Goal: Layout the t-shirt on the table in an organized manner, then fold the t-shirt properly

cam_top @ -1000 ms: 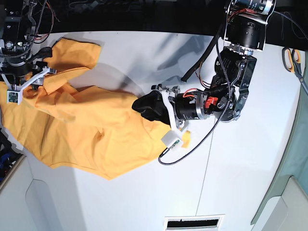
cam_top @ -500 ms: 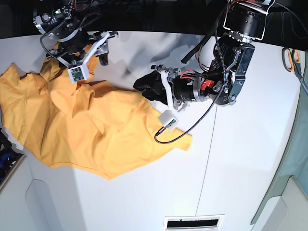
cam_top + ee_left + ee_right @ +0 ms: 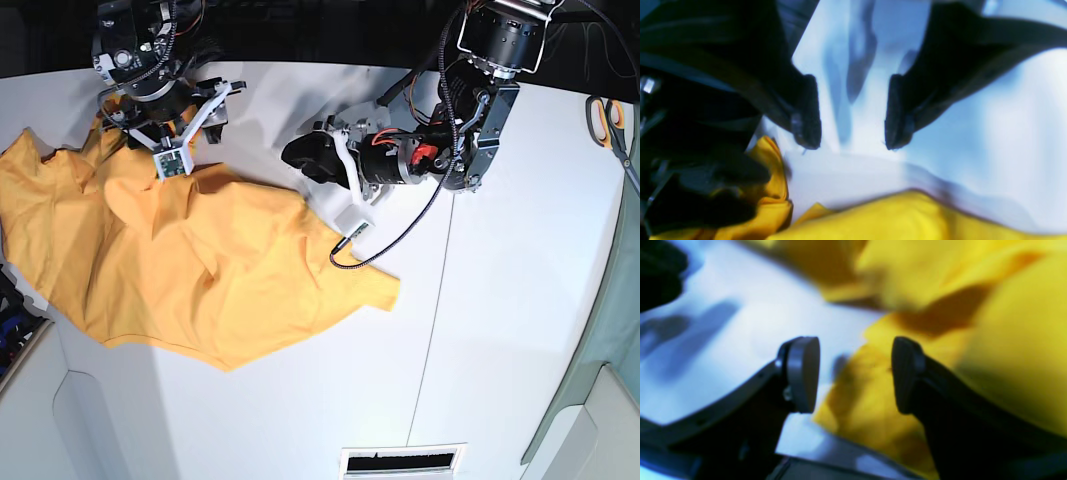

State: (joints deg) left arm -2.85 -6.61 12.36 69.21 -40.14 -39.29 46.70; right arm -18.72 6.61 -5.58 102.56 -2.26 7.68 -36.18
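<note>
Garment: the plain orange-yellow cloth t-shirt (image 3: 190, 265) lies rumpled and creased on the left half of the large matte white table (image 3: 500, 330), one corner trailing toward the thin dark seam line (image 3: 428, 340).

Left gripper (image 3: 853, 113): black fingers spread apart with only bare table between them; the shirt's edge (image 3: 907, 213) sits just below the tips, apart from them.

Right gripper (image 3: 853, 373): grey pads spread wide above a shirt edge; nothing pinched, though blur makes it hard to say whether the pads touch cloth.

Base view: right gripper (image 3: 190, 125) hangs over the shirt's upper edge, left gripper (image 3: 305, 160) just beside its upper right edge.

Table edge: orange-handled scissors (image 3: 612, 125) far right, well apart from the shirt.
</note>
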